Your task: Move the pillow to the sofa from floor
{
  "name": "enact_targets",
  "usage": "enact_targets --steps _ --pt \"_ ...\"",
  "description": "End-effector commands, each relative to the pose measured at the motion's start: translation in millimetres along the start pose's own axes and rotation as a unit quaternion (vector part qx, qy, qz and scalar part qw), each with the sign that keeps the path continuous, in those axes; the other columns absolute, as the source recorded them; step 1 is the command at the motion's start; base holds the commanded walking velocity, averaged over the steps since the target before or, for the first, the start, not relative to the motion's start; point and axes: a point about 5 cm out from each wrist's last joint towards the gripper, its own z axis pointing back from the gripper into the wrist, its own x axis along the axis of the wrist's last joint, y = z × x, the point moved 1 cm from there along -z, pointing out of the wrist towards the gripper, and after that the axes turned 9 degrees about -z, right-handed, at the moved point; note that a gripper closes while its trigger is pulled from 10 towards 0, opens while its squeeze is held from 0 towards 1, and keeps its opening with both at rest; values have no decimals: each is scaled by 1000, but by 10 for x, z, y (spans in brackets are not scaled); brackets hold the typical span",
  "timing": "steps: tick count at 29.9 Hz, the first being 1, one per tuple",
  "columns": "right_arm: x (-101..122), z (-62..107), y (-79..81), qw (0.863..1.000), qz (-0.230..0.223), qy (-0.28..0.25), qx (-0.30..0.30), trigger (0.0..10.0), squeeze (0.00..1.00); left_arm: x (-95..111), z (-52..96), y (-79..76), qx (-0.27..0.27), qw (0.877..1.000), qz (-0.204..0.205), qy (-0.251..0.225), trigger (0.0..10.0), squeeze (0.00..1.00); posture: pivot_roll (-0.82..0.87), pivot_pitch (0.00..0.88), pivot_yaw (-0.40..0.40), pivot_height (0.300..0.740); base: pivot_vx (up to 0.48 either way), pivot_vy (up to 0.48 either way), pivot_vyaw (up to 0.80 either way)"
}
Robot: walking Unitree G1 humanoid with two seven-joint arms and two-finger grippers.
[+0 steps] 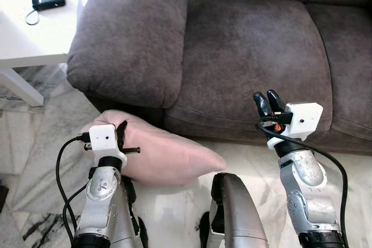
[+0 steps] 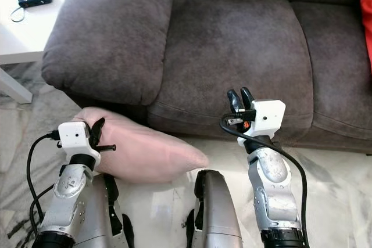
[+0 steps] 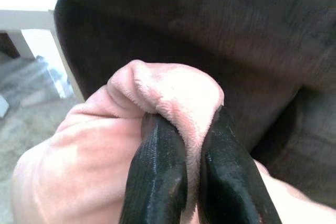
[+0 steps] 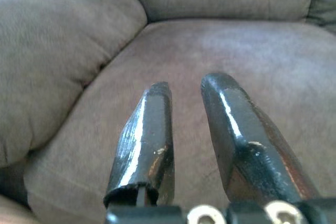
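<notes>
Pink and plush, the pillow (image 1: 163, 152) hangs above the marble floor (image 1: 35, 143) at the near left, against the front of the grey sofa (image 1: 244, 39) below its left armrest. The left tool (image 3: 191, 145) is clamped on a bunched fold of the pillow's edge. The right tool (image 1: 267, 103) hovers in front of the sofa's seat cushion, its fingers a narrow gap apart, holding nothing. A white table (image 1: 35, 39) stands at the far left.
</notes>
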Motion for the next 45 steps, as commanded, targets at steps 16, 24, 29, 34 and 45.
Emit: enact_targets --steps 16,24,29,34,45 --pt "-15 -43 -8 1000 -2 -19 -13 10000 0 393 -54 -121 -21 996 -8 -85 10000 0 -34 105 -53 539 0 0 0" --pt "-2 -43 -5 1000 -4 -26 -17 10000 0 388 -47 -101 -21 996 -13 -82 10000 0 -36 105 -42 539 0 0 0" --pt "-12 -45 20 999 -6 -27 -16 10000 0 389 -49 -82 -20 996 -14 -83 10000 0 -31 103 -38 539 0 0 0" --pt "-20 -62 50 999 -10 -29 -15 10000 0 383 -50 -69 -20 996 -17 -81 10000 0 -28 98 -32 543 0 0 0" --pt "-25 -57 49 999 -12 -32 -19 10000 0 392 -58 -65 -23 996 -21 -82 10000 0 -24 101 -22 600 0 0 0"
